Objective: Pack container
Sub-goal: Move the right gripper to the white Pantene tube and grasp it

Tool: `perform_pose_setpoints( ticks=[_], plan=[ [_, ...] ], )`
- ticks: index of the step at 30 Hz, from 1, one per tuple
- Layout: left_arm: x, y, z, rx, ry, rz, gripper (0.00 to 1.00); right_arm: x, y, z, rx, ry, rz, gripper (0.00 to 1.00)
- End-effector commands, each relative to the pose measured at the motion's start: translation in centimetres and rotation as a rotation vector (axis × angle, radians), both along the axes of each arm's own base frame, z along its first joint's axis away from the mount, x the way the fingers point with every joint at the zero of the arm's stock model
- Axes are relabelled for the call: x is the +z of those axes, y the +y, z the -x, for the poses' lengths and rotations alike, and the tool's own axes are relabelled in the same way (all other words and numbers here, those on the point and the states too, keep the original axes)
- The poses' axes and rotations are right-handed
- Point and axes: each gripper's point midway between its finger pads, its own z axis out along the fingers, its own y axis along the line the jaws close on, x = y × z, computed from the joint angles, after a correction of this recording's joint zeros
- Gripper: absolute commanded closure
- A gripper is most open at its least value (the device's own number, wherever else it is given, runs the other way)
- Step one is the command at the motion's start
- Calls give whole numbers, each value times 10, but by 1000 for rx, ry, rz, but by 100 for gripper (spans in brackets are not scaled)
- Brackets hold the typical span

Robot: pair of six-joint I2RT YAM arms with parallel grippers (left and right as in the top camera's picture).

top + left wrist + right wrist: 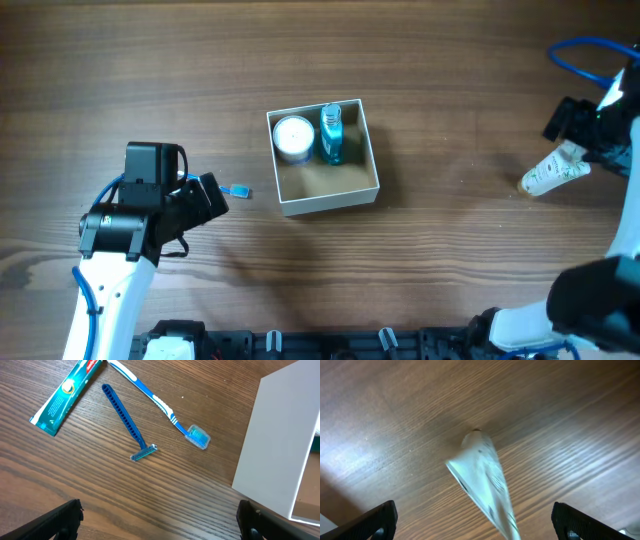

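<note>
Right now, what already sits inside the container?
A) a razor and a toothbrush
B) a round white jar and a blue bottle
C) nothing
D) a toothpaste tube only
B: the overhead view shows the white jar and the blue bottle side by side against one wall of the container.

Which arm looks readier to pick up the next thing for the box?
Probably right: the right gripper, open, hangs over the white tube, centred between its fingers. The left gripper has the razor and toothbrush farther ahead.
</note>
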Motion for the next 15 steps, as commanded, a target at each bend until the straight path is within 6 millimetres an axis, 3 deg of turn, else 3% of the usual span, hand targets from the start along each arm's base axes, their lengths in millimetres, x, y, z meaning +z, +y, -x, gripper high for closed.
perform_pose_setpoints(
  ticks=[1,3,7,9,12,15],
  plan=[
    [7,4,-4,26,-22,-7,0,-26,5,-5,37,67,-64,3],
    [7,4,-4,26,-22,-7,0,-36,4,-6,37,98,-77,11],
    [7,4,-4,26,-22,-7,0,-44,4,-6,36,123,-88,43],
    [7,4,-4,27,-22,-7,0,-44,4,-6,36,123,-88,67],
    [7,4,-4,27,-22,-7,0,-44,4,-6,35,123,-88,92],
    [7,4,-4,27,-21,-7,0,-44,4,-6,36,123,-88,96]
  ],
)
